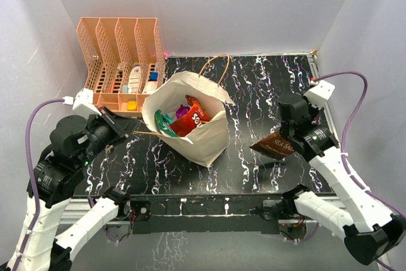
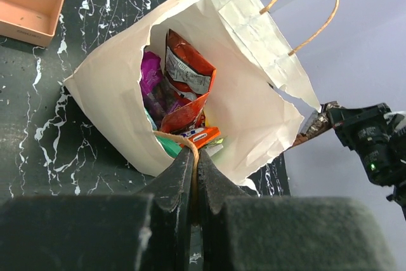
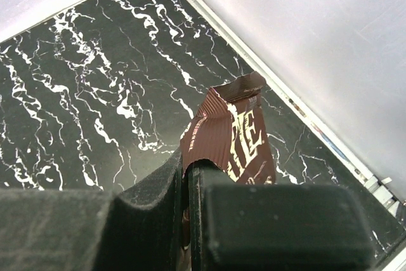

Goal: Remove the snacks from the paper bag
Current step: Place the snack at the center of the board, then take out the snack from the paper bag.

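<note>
The paper bag [image 1: 203, 138] lies tilted open in the middle of the black marble table, also in the left wrist view [image 2: 254, 106]. Inside it I see a red packet [image 1: 193, 118] [image 2: 184, 68], a green one [image 1: 163, 125], a purple one [image 1: 182, 112] [image 2: 151, 74] and an orange one [image 2: 203, 136]. My left gripper [image 1: 130, 132] [image 2: 194, 157] is shut on the bag's near cord handle [image 2: 174, 138]. My right gripper [image 1: 288, 141] [image 3: 188, 172] is shut on a dark brown packet [image 1: 274, 145] [image 3: 231, 141], held above the table right of the bag.
An orange slotted organizer [image 1: 120, 61] with small white and blue items stands at the back left, its corner in the left wrist view [image 2: 28, 4]. The bag's far cord handle [image 1: 216, 68] arches toward the back. The table's right rail [image 3: 298, 103] runs near the brown packet.
</note>
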`<state>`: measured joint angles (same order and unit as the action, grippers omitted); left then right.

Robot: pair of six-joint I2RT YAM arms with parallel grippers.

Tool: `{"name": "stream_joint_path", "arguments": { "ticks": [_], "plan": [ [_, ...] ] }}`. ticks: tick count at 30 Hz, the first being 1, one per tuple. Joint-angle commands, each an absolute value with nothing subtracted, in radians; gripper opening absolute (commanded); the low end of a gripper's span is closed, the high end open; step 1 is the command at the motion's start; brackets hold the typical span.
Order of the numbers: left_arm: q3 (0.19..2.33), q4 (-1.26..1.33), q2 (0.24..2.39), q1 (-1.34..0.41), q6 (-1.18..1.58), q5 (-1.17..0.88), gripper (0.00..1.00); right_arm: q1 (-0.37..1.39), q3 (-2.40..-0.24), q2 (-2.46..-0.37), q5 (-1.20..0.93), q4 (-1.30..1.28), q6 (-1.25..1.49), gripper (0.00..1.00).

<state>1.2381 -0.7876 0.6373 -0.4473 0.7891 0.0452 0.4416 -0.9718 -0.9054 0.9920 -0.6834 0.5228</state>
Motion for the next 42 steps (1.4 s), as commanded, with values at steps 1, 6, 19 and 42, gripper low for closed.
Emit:
{"name": "stream_joint_path", "arguments": {
  "ticks": [1,6,19,42],
  "plan": [
    [1.244,-0.699,0.583,-0.448,0.777,0.086,0.00,0.413,-0.996,-1.068,1.015,-0.424,0.435,0.08],
    [1.254,-0.725,0.599,-0.448,0.784,0.015,0.00,0.293,-1.139,-1.432,0.886,-0.198,0.421,0.08],
    [1.162,-0.626,0.582,-0.454,0.805,-0.052,0.00,0.195,-1.367,-1.720,0.515,-0.243,0.356,0.63],
    [1.044,-0.604,0.584,-0.454,0.836,-0.088,0.00,0.501,-1.465,-1.210,-0.349,-0.431,0.203,0.95]
  ]
}}
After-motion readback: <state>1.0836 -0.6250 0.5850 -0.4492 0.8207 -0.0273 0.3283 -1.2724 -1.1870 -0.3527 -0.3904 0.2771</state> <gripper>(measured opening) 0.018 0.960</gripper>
